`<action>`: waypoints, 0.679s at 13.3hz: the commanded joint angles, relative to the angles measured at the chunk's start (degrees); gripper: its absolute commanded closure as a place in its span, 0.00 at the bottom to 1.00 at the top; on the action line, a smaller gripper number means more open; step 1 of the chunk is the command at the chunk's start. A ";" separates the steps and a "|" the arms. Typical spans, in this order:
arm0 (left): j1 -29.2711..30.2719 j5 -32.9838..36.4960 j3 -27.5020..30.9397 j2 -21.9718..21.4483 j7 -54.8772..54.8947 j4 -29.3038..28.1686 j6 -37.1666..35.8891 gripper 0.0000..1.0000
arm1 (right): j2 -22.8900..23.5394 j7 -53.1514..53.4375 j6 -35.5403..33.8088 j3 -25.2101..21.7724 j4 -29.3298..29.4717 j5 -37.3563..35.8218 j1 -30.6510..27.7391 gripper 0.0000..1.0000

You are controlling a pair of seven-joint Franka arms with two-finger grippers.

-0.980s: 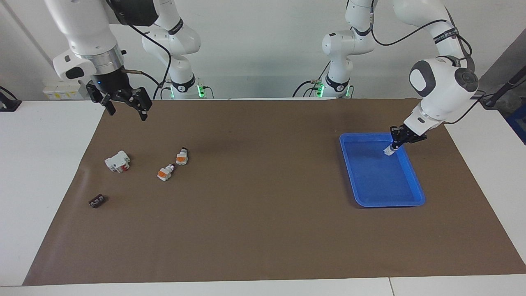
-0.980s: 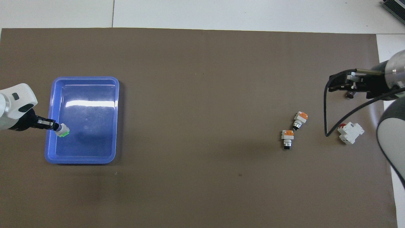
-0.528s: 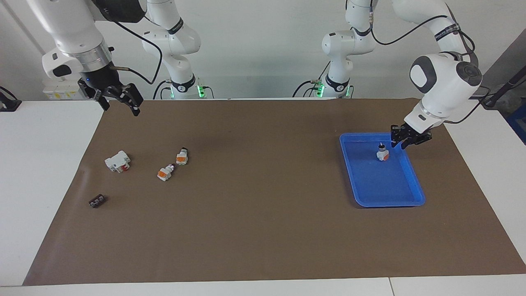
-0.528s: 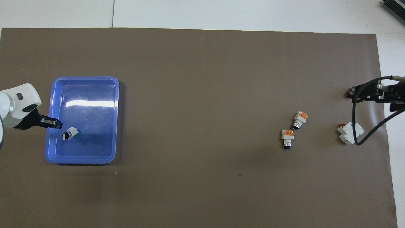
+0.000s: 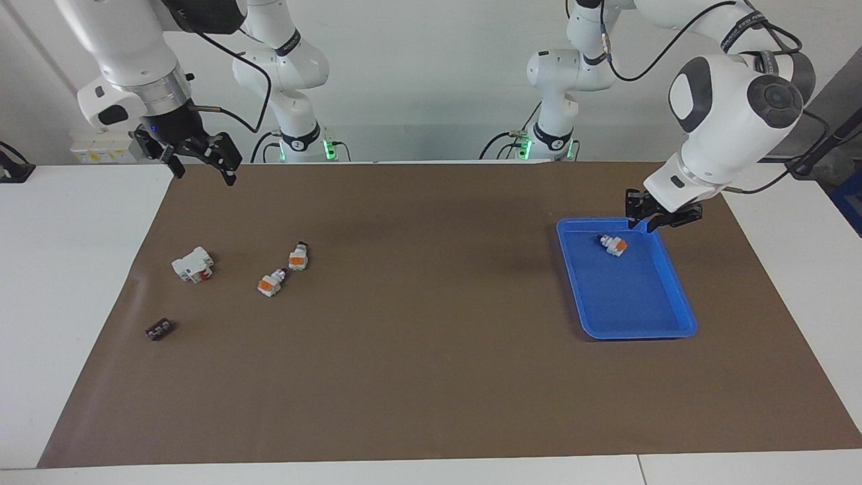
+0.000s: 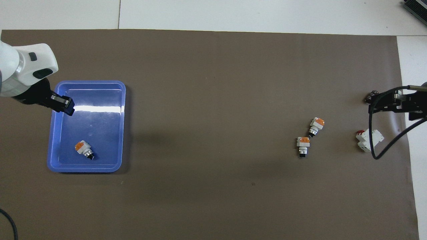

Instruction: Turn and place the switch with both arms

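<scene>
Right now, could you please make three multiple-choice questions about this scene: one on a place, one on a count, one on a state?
1. Where does the switch nearest the left arm's end lie?
A. In the blue tray
B. On the brown mat
C. In the left gripper

2. How many switches lie on the mat outside the tray?
A. One
B. Two
C. Three

3. What does the right gripper hold?
A. A switch
B. The black piece
C. Nothing

Answers:
1. A, it rests on the tray floor, orange face up, clear of the jaws.
2. B, a pair lies side by side.
3. C, its jaws stand open and empty above the mat's edge.
</scene>
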 commanded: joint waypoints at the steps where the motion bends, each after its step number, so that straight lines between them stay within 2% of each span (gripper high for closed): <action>1: 0.27 -3.01 0.67 -2.58 -0.65 3.28 -3.94 0.57 | -0.66 -1.41 -0.35 0.03 -0.24 -0.46 0.03 0.00; 3: 0.54 -2.94 0.84 -5.66 -0.83 3.11 -6.13 0.43 | -0.66 -1.41 -0.35 0.03 -0.24 -0.46 0.03 0.00; 4: 0.71 -2.85 1.02 -7.07 -1.70 2.93 -6.58 0.40 | -0.66 -1.23 -0.35 0.03 -0.24 -0.46 0.03 0.00; 5: 1.24 -2.76 0.85 -8.39 -2.23 2.84 -6.58 0.26 | -0.66 -0.97 -0.35 0.03 -0.24 -0.46 0.03 0.00; 6: 1.16 -2.24 0.76 -9.01 -2.15 2.76 -6.58 0.07 | -0.66 -1.05 -0.26 0.03 -0.15 -0.46 0.03 0.00; 7: 0.89 -1.71 0.76 -9.97 -2.15 2.41 -6.58 0.00 | -0.57 -1.23 -0.26 0.03 -0.15 -0.46 0.03 0.00; 9: 0.63 -1.53 0.76 -10.25 -2.67 1.44 -5.44 0.00 | -0.57 -1.32 -0.78 0.03 0.03 -0.20 0.03 0.00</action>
